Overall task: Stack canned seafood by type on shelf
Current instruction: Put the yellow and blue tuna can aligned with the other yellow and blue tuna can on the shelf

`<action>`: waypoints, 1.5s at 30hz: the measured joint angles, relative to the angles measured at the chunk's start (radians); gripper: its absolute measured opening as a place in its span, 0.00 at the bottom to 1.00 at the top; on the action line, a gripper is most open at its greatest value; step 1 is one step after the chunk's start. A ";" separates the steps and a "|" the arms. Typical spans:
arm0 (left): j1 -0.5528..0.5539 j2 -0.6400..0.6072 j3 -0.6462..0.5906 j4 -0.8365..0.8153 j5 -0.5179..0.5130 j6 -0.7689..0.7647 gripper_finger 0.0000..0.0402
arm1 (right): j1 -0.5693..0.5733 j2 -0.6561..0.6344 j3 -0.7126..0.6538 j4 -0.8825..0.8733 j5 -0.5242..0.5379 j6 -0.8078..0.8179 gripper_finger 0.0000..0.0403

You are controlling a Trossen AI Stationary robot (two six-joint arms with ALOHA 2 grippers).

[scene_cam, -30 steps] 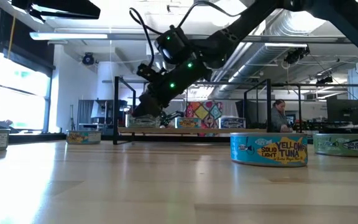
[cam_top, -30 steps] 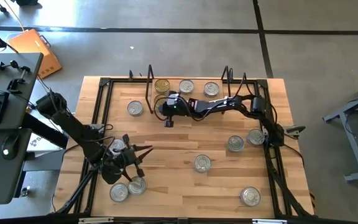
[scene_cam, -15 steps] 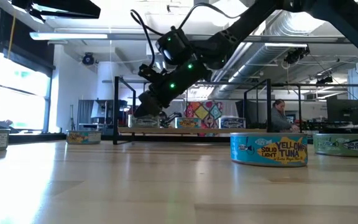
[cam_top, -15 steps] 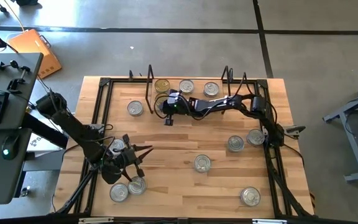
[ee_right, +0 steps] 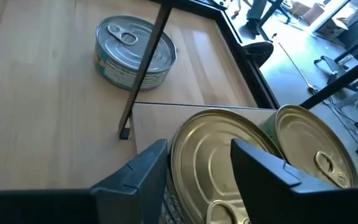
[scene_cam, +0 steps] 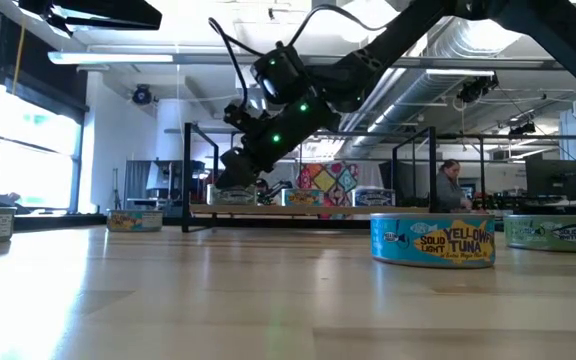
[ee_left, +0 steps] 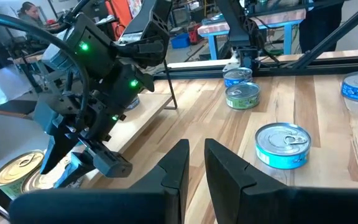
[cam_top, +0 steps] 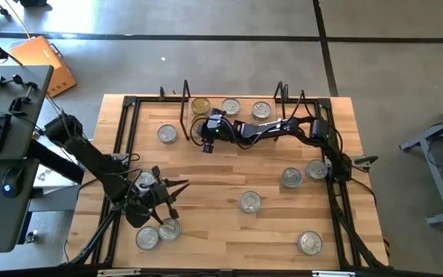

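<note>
My right gripper (ee_right: 197, 165) sits at the left end of the shelf (cam_top: 233, 123), fingers parted w/ a gold-lidded can (ee_right: 225, 168) between them. They stand either side of it, and I can't tell if the pads touch its wall (my read: I'm letting go, not squeezing). It rests on the board just beside another gold-lidded can (ee_right: 309, 155); that's the point, gold w/ gold, same type together. Two silver cans (cam_top: 231, 107) sit further along the shelf toward its right end, kept apart as a separate sort.

My left gripper (ee_left: 194, 168) waits high over the table's near-left part, fingers nearly together, holding nothing; parked there it's close to the loose cans (cam_top: 160, 231) by that corner. More cans (cam_top: 251, 202) lie scattered on the table (cam_top: 229, 231), so I'd say the sorting is approx. a third done.
</note>
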 joint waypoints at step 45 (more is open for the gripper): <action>0.298 0.105 -0.001 0.096 0.200 -0.105 0.10 | 0.930 -0.554 -0.806 0.275 0.731 0.372 0.01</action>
